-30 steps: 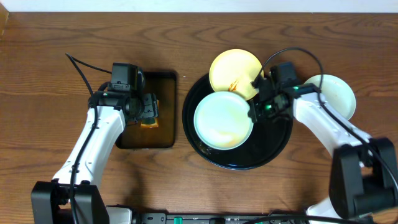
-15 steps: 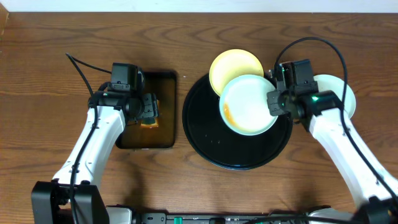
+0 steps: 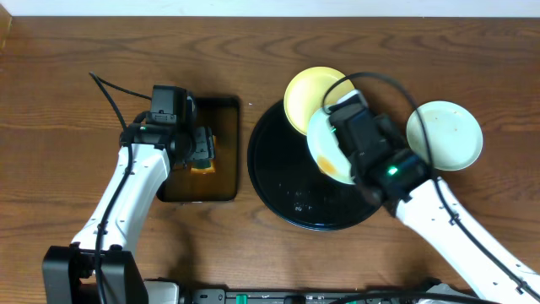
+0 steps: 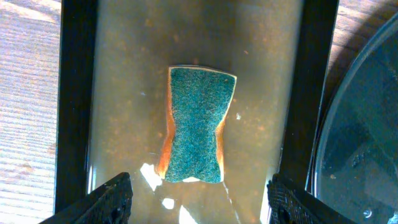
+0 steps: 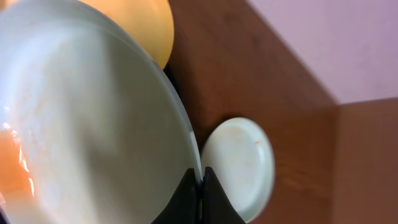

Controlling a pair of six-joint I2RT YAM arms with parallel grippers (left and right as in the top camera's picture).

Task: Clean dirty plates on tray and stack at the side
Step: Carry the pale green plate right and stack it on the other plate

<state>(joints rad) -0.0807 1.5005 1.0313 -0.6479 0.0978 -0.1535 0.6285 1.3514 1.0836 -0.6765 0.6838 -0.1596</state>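
- The right arm's fingers (image 5: 200, 185) are pinched shut on the rim of a pale plate (image 3: 323, 157). They hold it by the edge alone, which leaves the dished face free for wiping.
- That plate hangs over the right half of the big round tray (image 3: 278, 190). An orange smear shows on its lower-left part, so it looks unwashed to me.
- The arm covers much of the plate from above. I cannot tell whether the plate is lifted clear of the tray or touches it somewhere.
- A yellow plate (image 3: 305, 95) sits at the tray's far edge, partly tucked under the held plate. I would guess it is waiting its turn.
- A third plate (image 3: 447, 135) lies alone on the bench (image 3: 76, 51), just right of the tray. It looks nearly clean, which fits it being the bottom of the stack.
- The left arm's fingers (image 3: 203, 146) are spread wide apart and hold nothing. They hang over a smaller oblong tray (image 4: 74, 93) of brownish water.
- A sponge (image 4: 196, 127) lies flat in that water with its green scrubbing side up, between the open fingers. The fingers sit well for dropping down and closing on it.
- My reading is that the plate is being brought up for washing, and the sponge has yet to be picked up.
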